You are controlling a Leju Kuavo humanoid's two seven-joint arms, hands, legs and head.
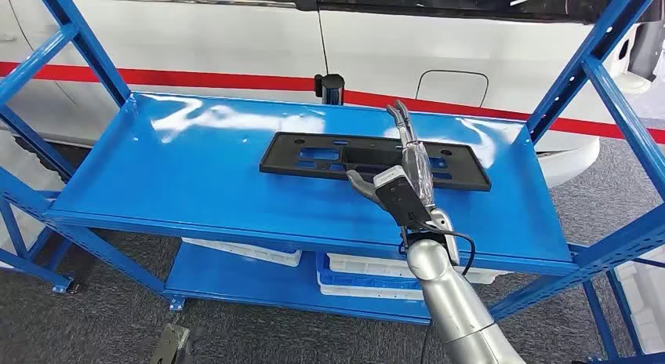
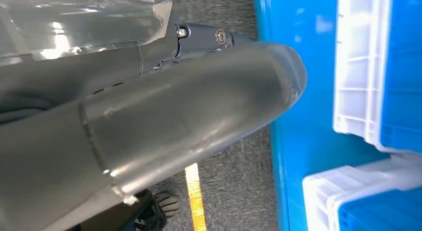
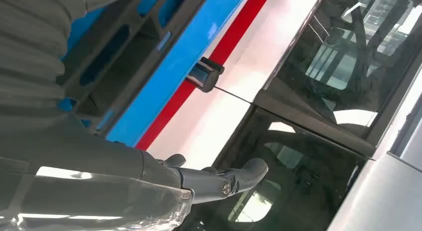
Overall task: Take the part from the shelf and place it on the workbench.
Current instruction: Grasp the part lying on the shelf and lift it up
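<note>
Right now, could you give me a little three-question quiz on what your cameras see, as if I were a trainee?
1. True or false: the black part lies on the blue shelf.
2. The right hand is: A) gripping the part, B) open over the part, C) hanging by the floor.
3. Fill in: the white bins sit on the ____ shelf level.

Key: 1 true; 2 B; 3 lower.

Head view looks down on the shelf (image 1: 196, 176); wrist views sit close; all 3 share it.
</note>
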